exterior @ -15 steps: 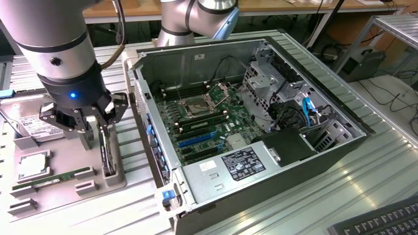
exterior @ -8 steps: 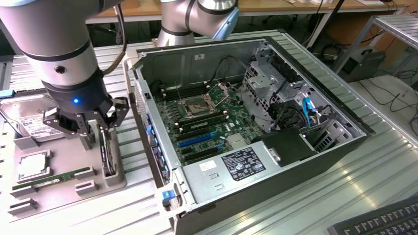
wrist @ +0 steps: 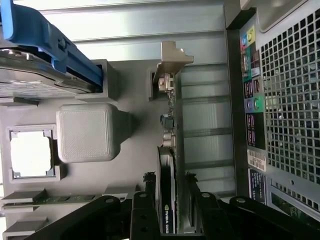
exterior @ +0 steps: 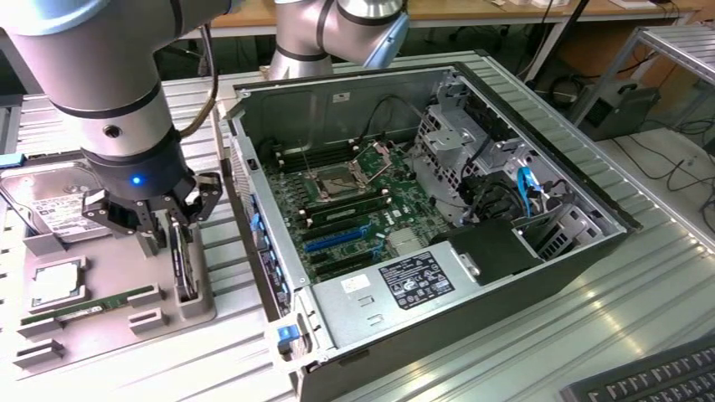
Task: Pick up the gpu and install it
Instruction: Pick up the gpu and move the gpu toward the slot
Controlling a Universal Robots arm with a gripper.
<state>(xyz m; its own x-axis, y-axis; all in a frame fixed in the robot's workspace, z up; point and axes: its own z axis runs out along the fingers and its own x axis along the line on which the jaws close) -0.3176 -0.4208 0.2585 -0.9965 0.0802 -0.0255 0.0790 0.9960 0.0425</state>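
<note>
1. One robot arm [exterior: 106,92] hangs at the exterior view's left, over a grey parts tray [exterior: 112,322] that lies beside the open computer case [exterior: 324,105].
2. In the exterior view the gripper [exterior: 166,239] sits right above the gpu [exterior: 186,272]. The card stands on its long edge in a slot at the tray's near right corner, close to the case wall and outside the case.
3. The wrist view looks along the gpu [wrist: 166,165] edge-on. The gripper [wrist: 170,176] straddles it with one black finger on each side. The claw is spread apart, and a strip of tray shows between the card and one finger.
4. The wrist view also gives the card's silver bracket [wrist: 172,57] at its far end and a green logo label on the near edge.
5. On the tray, the exterior view shows a hard drive [exterior: 50,205] in the left middle of the frame. A processor [exterior: 56,285] lies below it, and a memory stick [exterior: 90,306] runs along the lower left.
6. The exterior view looks into the case at the motherboard [exterior: 357,201]. The wrist view instead shows the case's rear port panel [wrist: 252,90] and perforated grille [wrist: 295,100].
</note>
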